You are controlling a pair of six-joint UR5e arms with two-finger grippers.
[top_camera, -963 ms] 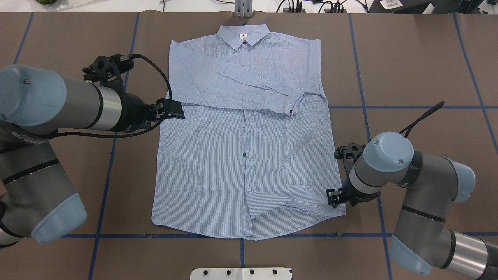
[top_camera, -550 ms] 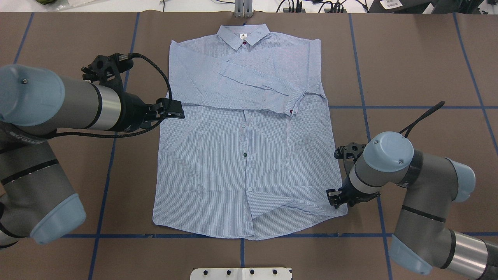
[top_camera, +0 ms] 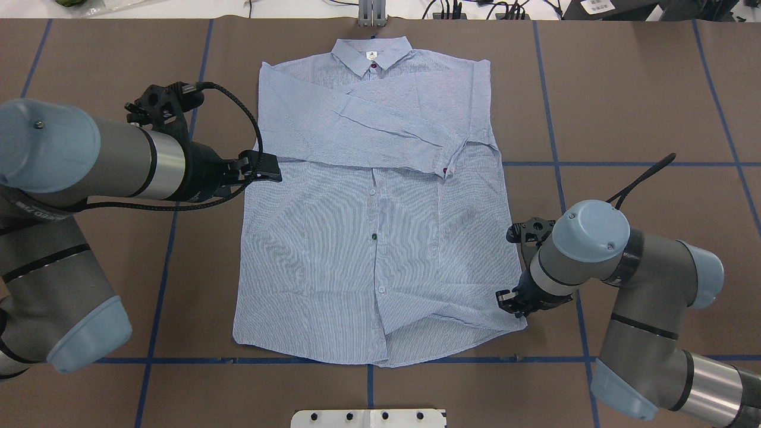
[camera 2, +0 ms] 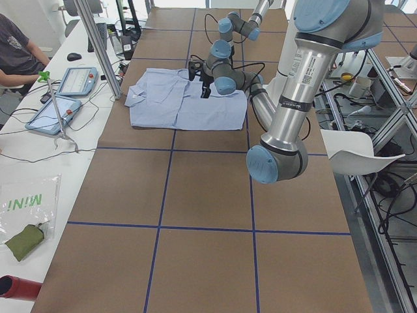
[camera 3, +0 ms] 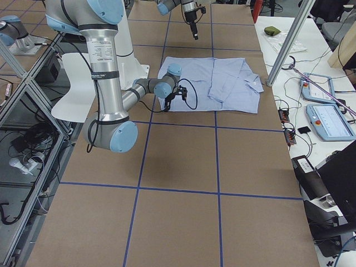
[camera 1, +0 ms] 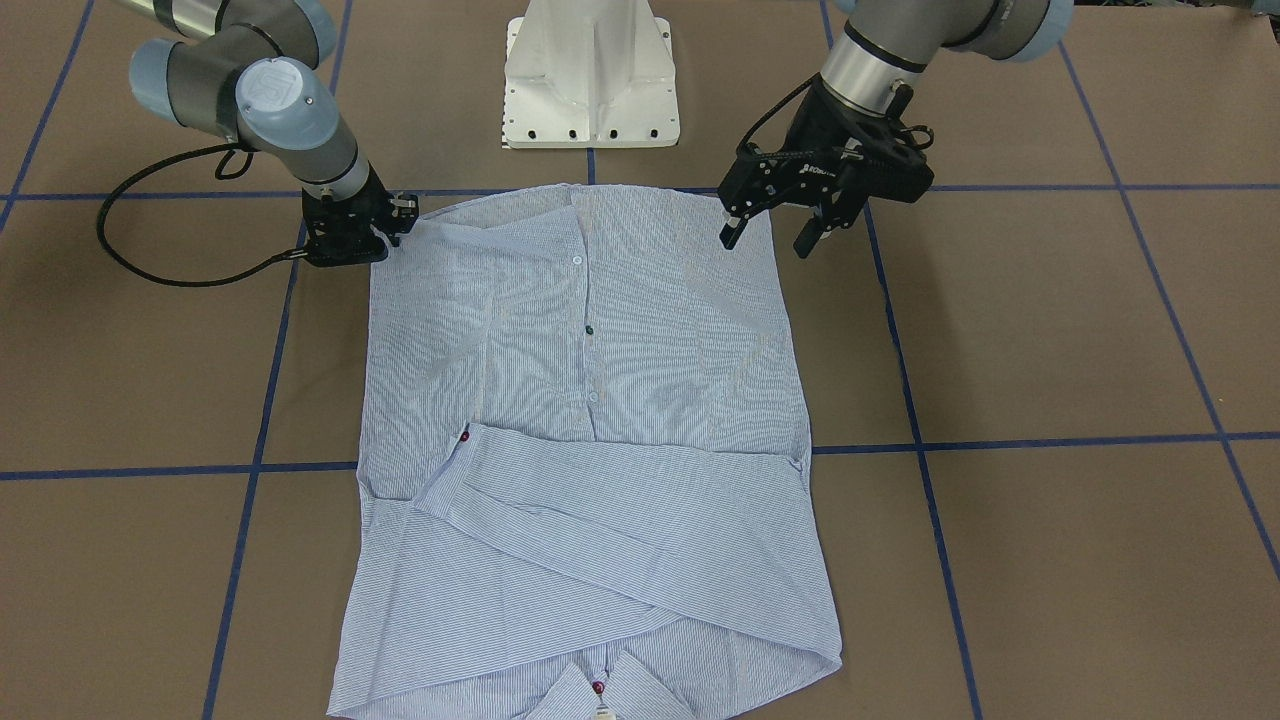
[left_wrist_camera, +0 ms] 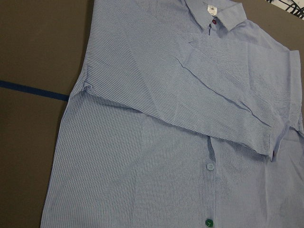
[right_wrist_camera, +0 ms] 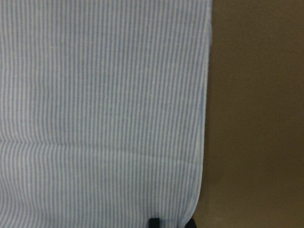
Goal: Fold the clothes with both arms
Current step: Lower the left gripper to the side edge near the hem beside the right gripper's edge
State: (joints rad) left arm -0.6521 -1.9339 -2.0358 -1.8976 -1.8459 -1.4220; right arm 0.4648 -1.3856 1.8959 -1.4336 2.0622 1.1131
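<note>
The striped light blue shirt (top_camera: 368, 249) lies flat and face up on the brown table, collar away from me, both sleeves folded across the chest. It also shows in the front view (camera 1: 590, 400) and the left wrist view (left_wrist_camera: 166, 142). My left gripper (top_camera: 274, 168) is open and empty. It hovers above the shirt's left side edge, and the front view (camera 1: 762, 243) shows its fingers spread. My right gripper (top_camera: 505, 300) is low at the shirt's bottom right hem corner. In the right wrist view (right_wrist_camera: 171, 223) its jaws stand close together on the hem edge.
The white pedestal base (camera 1: 590, 75) stands just behind the shirt's hem. Blue tape lines (top_camera: 160, 249) cross the brown table cover. A side bench with tablets (camera 2: 71, 81) and a seated person (camera 2: 16, 52) lies beyond the collar end.
My right gripper has shifted slightly inward onto the hem corner, and the corner has moved a little with it. The left arm has barely moved.
</note>
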